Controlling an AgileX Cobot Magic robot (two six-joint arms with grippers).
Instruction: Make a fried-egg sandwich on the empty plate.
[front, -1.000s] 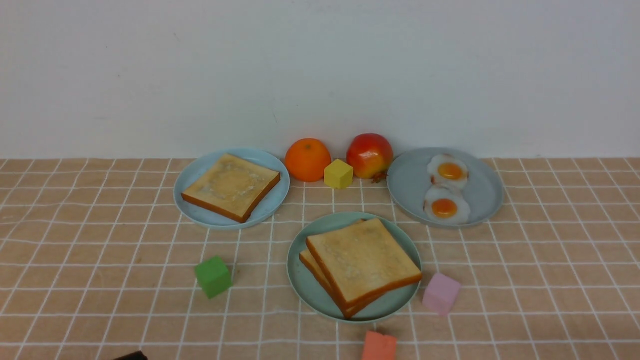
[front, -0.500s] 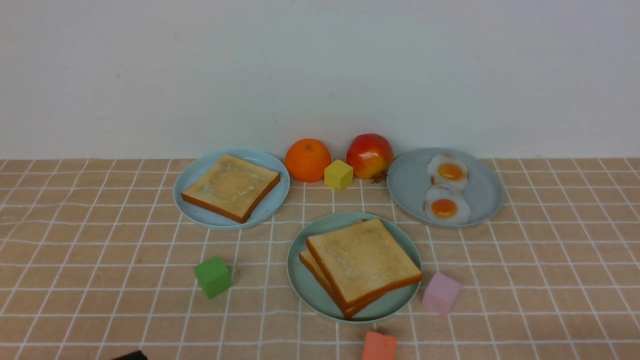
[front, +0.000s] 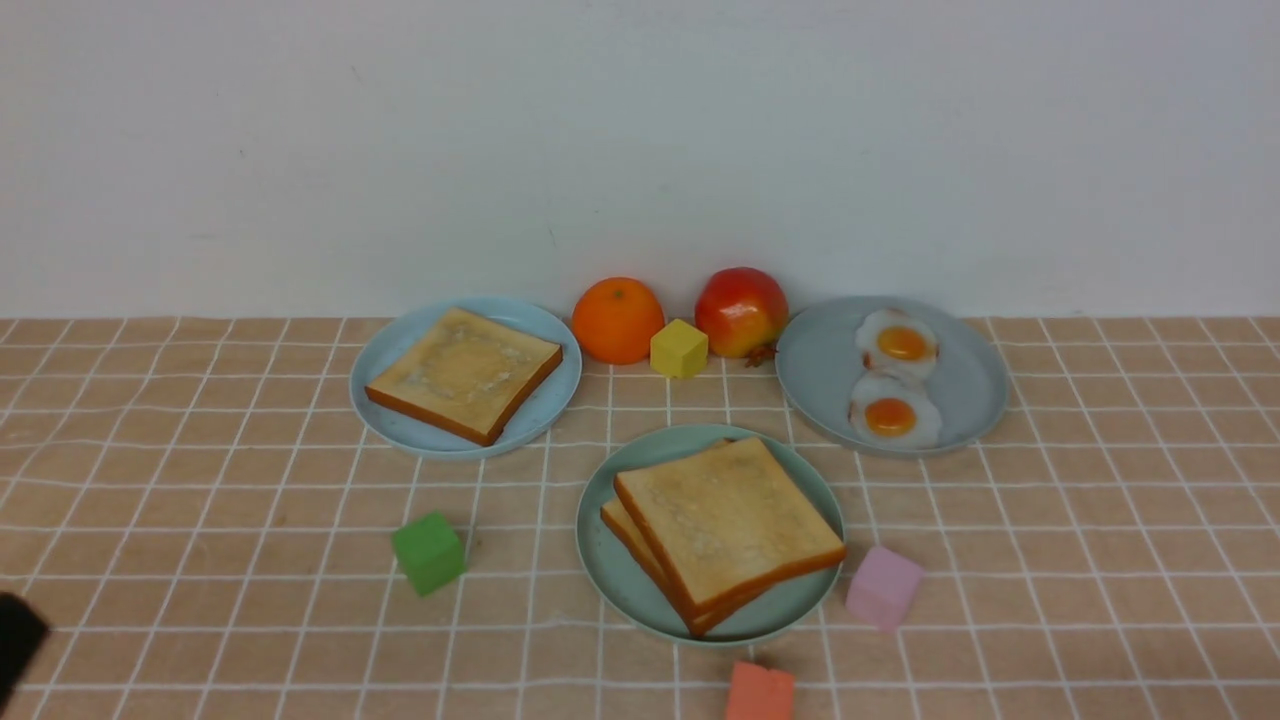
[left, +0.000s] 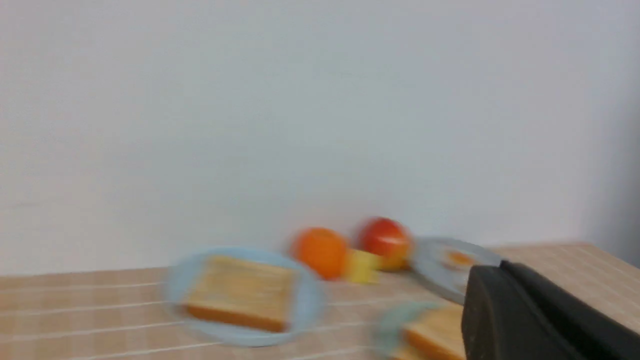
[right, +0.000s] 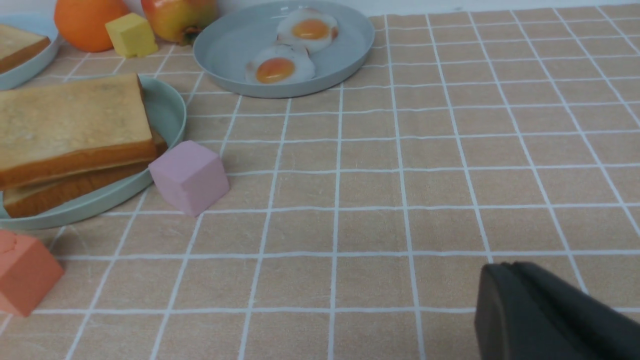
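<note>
Left gripper (front: 15, 640) shifted, blurred, cut off.

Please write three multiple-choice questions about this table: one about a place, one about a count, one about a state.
1. Where is the yellow cube?
A. between the orange and the apple
B. on a plate
C. beside the green cube

2. How many fried eggs lie on the grey-blue plate?
A. one
B. two
C. three

3. What is on the green plate?
A. nothing
B. one toast
C. two stacked toasts

Answers: 1 A, it sits between the two fruits; 2 B, two yolks show; 3 C, a lower slice sticks out under the top one.
</note>
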